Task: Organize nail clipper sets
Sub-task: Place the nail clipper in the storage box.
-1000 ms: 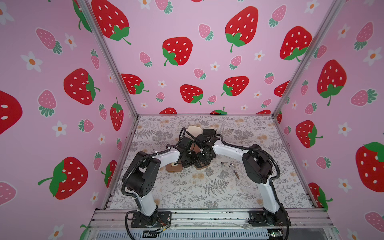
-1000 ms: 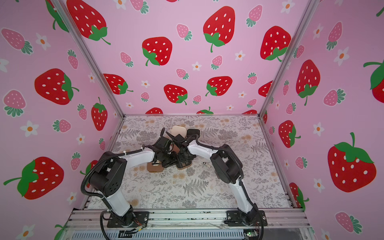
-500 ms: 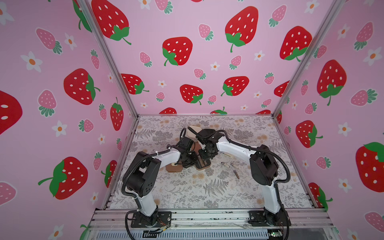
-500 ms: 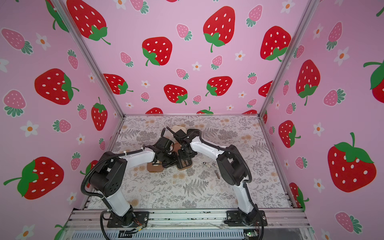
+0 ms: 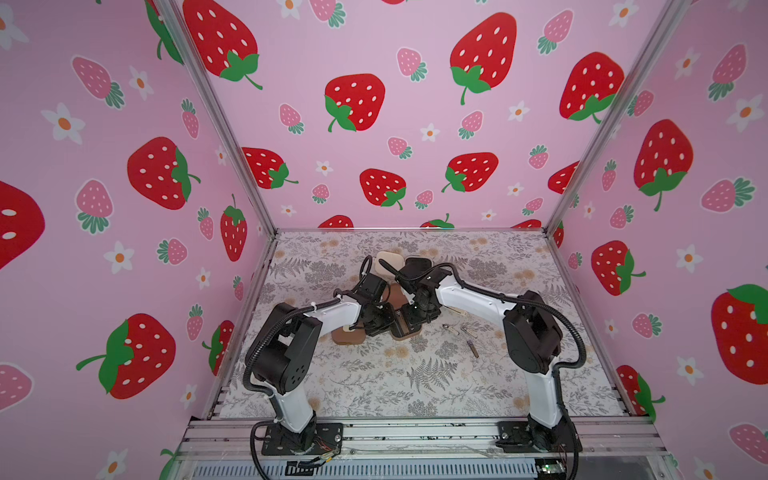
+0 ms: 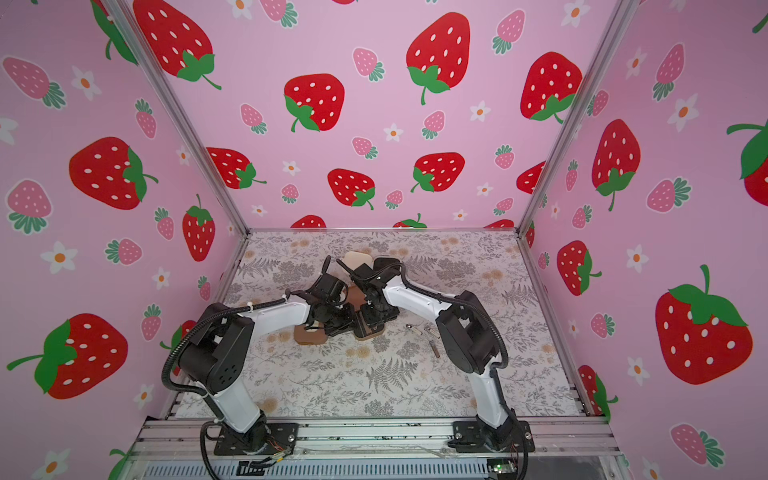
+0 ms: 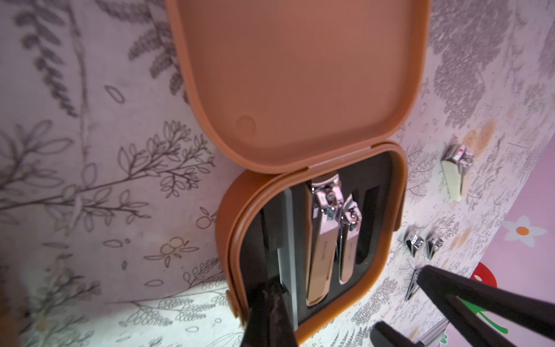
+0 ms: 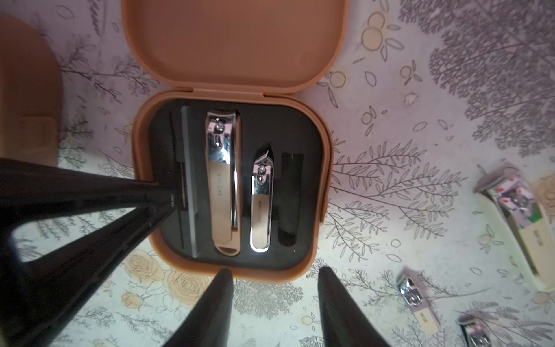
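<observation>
down at the middle of the table [image 5: 415,386] both my wrists crowd over the open brown case [image 8: 234,45], so in both top views its inside is mostly hidden. the right wrist view shows it plainly: a large clipper [image 8: 223,180] and a small clipper [image 8: 261,204] lie in the black slots, with a grey file [image 8: 189,180] beside them and an empty slot [image 8: 289,198]. my left gripper [image 8: 171,202] is closed, its tips together against the file's edge; whether it pinches anything i cannot tell. my right gripper [image 8: 274,270] stands parted above the right side of the case, holding nothing. loose clippers [image 8: 417,300] lie on the table nearby. only the top views show the cream case [image 5: 390,266] behind my arms. a shut brown case [image 5: 349,336] sits under my left arm.
</observation>
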